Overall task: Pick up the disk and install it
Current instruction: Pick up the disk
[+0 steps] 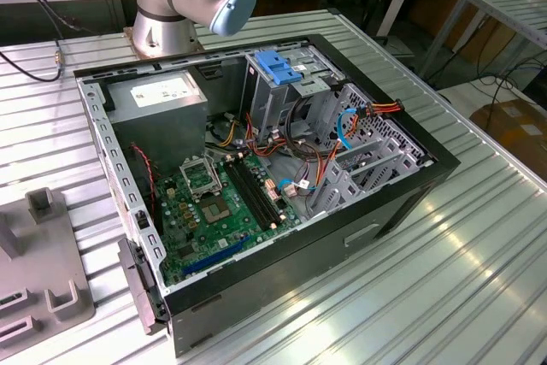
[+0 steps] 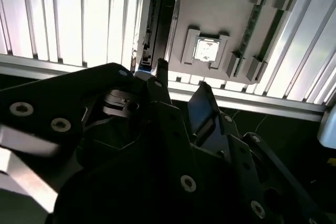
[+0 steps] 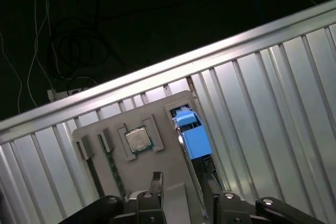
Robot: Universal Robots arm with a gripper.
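I held the black two-fingered gripper (image 3: 184, 188) with its jaws partly open and empty. It was lined up over the flat silver metal disk with the blue plastic bracket (image 3: 191, 136), which stood on edge in a slot of the flat grey fixture plate (image 3: 157, 107), beside a square silver processor chip (image 3: 138, 139). Standing it up that way left both broad faces free for a pinch, though in both wrist views I judged, without being sure, that the fingertips (image 2: 160, 69) were not touching it. The open black computer case (image 1: 342, 237) sat on the ribbed aluminium table (image 1: 479, 279), its metal cage with the blue top (image 1: 278, 67) facing upward.
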